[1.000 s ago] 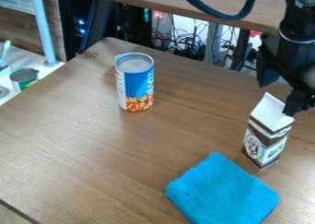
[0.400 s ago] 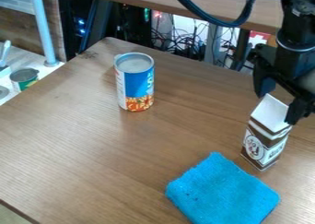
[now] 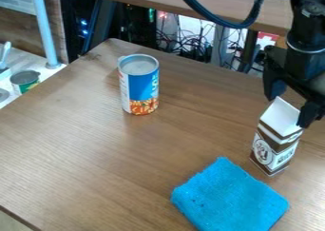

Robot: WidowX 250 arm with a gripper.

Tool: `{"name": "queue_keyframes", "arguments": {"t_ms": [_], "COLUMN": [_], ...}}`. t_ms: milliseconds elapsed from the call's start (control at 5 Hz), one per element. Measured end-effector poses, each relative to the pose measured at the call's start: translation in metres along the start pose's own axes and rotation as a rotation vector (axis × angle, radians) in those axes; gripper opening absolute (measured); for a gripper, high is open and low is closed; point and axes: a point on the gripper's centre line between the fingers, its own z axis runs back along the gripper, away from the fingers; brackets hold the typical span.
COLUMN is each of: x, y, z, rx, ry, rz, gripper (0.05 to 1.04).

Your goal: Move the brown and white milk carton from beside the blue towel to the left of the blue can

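Carton (image 3: 275, 140) is upright on the right side of the tabletop (image 3: 82, 144), just beyond the blue cloth (image 3: 230, 197). Gripper (image 3: 291, 111) is at its slanted top; fingers (image 3: 309, 114) look open, one at the upper-left edge, the other at the right edge. Can't tell from this angle if either pad touches, or if they're at the same depth as the carton. Main risk, my read: tipping. It's tall on a small base, so if one side makes contact first, a push up top could rock it or walk it across the wood. Second: the hold is only on the sloped peak. Pads could slide up the slant and pop off, or fold the top if it's soft card and the squeeze is hard. Coming down off-center could put a fingertip on the slope and press it over. If it's picked up by the peak, the body could swing, and a low path toward the camera could snag the cloth. If it falls that way, the cloth is what it'd likely land on. Can (image 3: 139, 85) is upright, well apart to the image left, so low risk unless there's a wide sweep.
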Motion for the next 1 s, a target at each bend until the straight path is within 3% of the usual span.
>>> {"name": "queue_keyframes", "arguments": {"t_ms": [600,800,1000], "x": [-0.008,-0.012,-0.013], "y": [0.008,0.01,0.01], "z": [-0.018,-0.028,-0.028], "rx": [-0.023,-0.033,-0.034], "ry": [0.045,0.069,0.077], "rz": [0.075,0.095,0.11], "gripper": [1.0,0.961,0.854]}}
